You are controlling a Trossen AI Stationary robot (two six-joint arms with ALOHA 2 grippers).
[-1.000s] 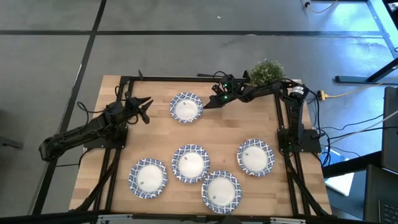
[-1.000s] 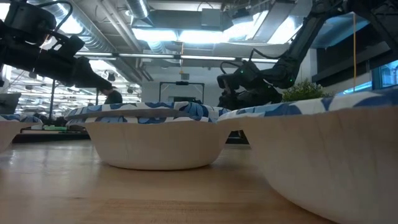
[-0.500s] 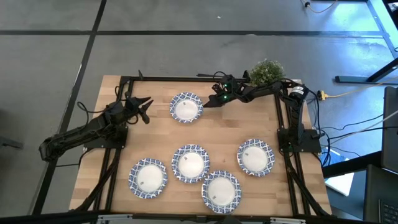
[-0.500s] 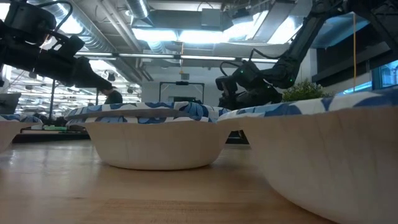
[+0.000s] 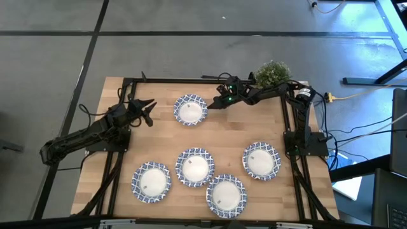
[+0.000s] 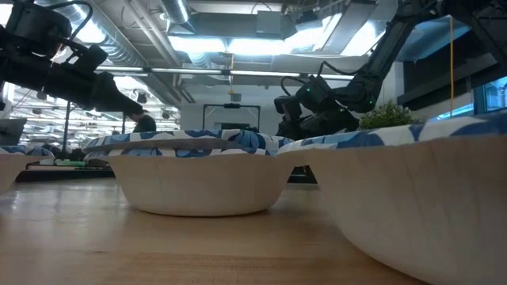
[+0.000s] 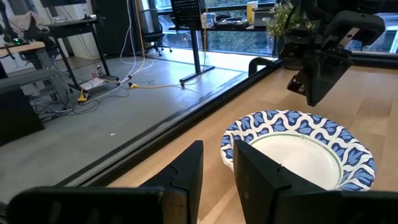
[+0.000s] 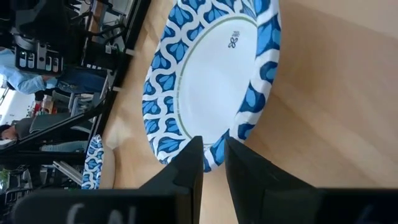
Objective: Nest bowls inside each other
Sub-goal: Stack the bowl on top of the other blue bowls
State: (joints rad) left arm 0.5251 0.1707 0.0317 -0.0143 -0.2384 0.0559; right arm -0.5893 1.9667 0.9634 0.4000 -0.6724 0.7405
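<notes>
On the wooden table (image 5: 162, 143) five bowls sit separately, none nested: one far bowl (image 5: 191, 110) alone toward the back edge, and four nearer the front, namely a front-left bowl (image 5: 151, 182), a centre bowl (image 5: 194, 167), a front-centre bowl (image 5: 226, 195) and a right bowl (image 5: 261, 160). Centre and front-centre bowls lie just beside each other; the others stand apart. All five interiors are white and hold nothing. A small green potted plant (image 5: 273, 73) stands at the back right corner. Right gripper (image 5: 216, 103) hangs just beside the far bowl's right rim; the right wrist view shows its fingers (image 8: 189, 163) parted by a narrow gap with the patterned rim directly ahead, nothing between them, and contact with the rim cannot be told. Left gripper (image 5: 149, 110) waits off the far bowl's left side, apart from it, fingers (image 7: 189, 171) slightly parted and holding nothing.
</notes>
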